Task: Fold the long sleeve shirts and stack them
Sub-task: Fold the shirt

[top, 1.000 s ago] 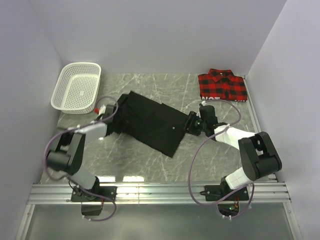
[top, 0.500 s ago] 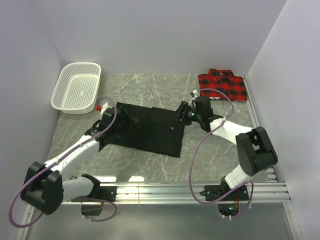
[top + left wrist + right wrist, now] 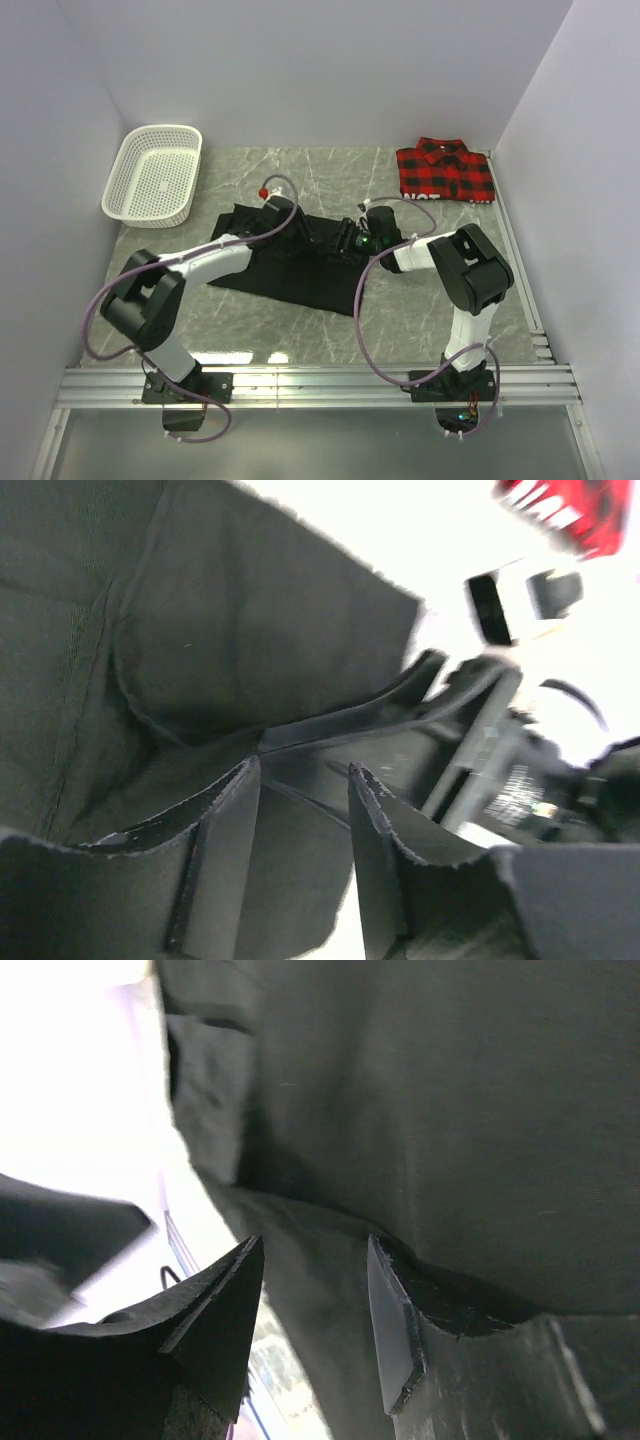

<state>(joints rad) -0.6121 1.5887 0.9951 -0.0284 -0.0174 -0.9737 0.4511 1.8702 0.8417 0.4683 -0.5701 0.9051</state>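
The black long sleeve shirt [image 3: 300, 275] lies partly folded on the middle of the table. My left gripper [image 3: 292, 218] and right gripper [image 3: 350, 238] meet nose to nose over its far edge. In the left wrist view the left gripper [image 3: 305, 767] stands narrowed, with black shirt [image 3: 230, 630] cloth beyond its fingers. In the right wrist view the right gripper [image 3: 313, 1242] stands part open over the black shirt [image 3: 480, 1110]. The red-and-black plaid shirt [image 3: 445, 172] lies folded at the back right, with a corner of the plaid shirt [image 3: 575, 520] showing in the left wrist view.
A white mesh basket [image 3: 153, 175] stands at the back left corner. Walls close in the table on the left, back and right. A metal rail [image 3: 320, 385] runs along the near edge by the arm bases.
The right gripper moved leftward over the shirt. The left gripper left the shirt's left side and moved, still part open, over cloth near the far middle.
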